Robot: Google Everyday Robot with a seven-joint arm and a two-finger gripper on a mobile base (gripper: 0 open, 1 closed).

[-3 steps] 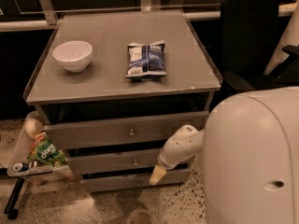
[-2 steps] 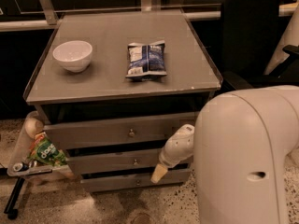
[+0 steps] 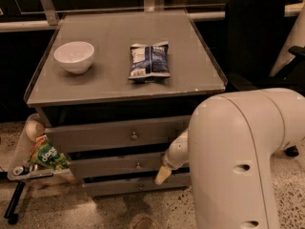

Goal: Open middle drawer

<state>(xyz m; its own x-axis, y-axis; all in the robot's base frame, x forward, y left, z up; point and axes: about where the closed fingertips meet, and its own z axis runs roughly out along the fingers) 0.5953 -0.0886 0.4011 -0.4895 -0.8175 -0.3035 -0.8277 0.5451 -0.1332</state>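
Here, in the one camera view, I see the gripper (image 3: 164, 173) low at the right end of the middle drawer (image 3: 105, 166), right against its front or just before it; I cannot tell which. Whether it is spread or closed I cannot tell either. The knob (image 3: 138, 165) at the drawer's centre is to the left of the gripper and apart from it. The middle drawer sits between the top drawer (image 3: 95, 137) and the bottom drawer (image 3: 119, 186). My big white arm (image 3: 238, 161) fills the lower right. On the cabinet top (image 3: 109, 87) stand a white bowl (image 3: 74, 56) and a blue bag (image 3: 149, 61), apart from each other.
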